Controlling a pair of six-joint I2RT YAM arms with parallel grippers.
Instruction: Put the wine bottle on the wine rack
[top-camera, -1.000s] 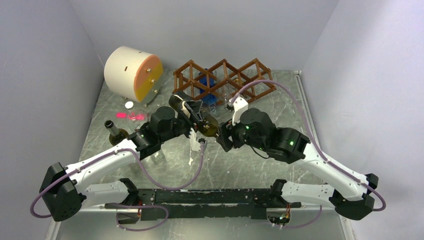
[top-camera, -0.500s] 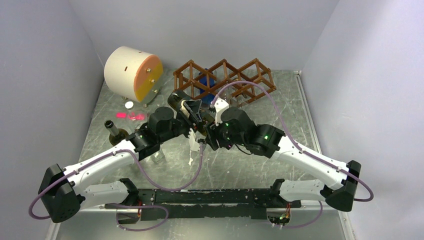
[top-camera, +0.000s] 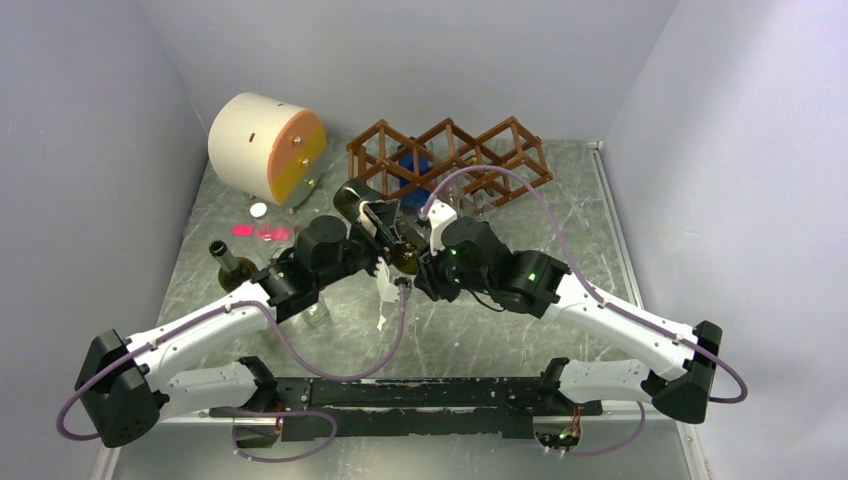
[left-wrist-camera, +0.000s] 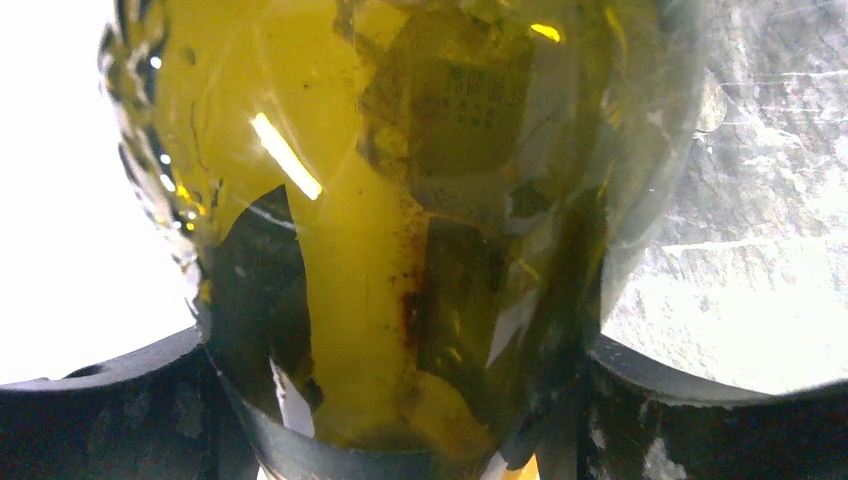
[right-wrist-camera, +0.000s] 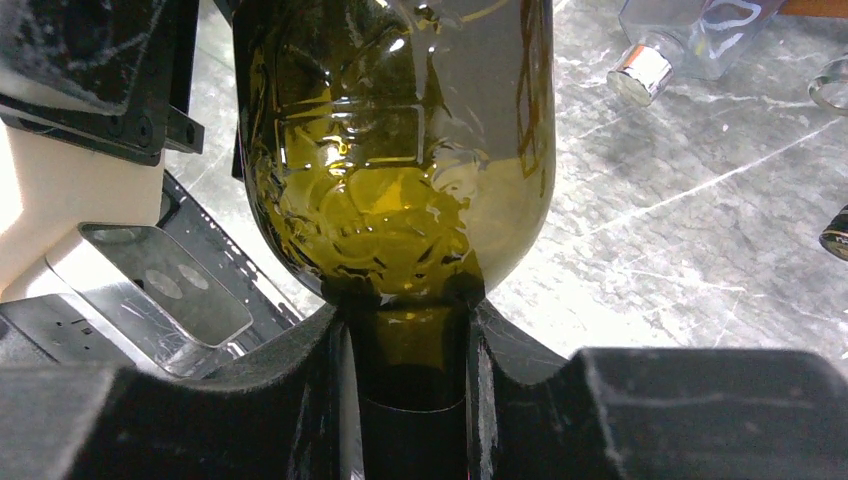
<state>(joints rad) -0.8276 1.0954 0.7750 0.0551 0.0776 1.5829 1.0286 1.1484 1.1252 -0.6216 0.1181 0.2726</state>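
Since a second ago, the right arm has swung in from the right side of the reddish-brown wooden lattice wine rack (top-camera: 450, 160) to meet the left arm just in front of the rack's left-hand cell. The right gripper (right-wrist-camera: 410, 395) has narrowed from spread to pinching the neck of the olive-green glass wine bottle (right-wrist-camera: 400, 170). The left gripper (left-wrist-camera: 410, 400) clasps the bottle's broad body, its fingers held wide by the glass. The bottle hangs clear of the grey marbled table (top-camera: 500, 340), near the rack's front and not yet in any cell. Its long axis runs obliquely: the base points toward the rack's left end, and the neck points away from the rack. The left gripper is thus the nearer to the rack. Insertion would probably go base first, once the axis is lined up with a cell.
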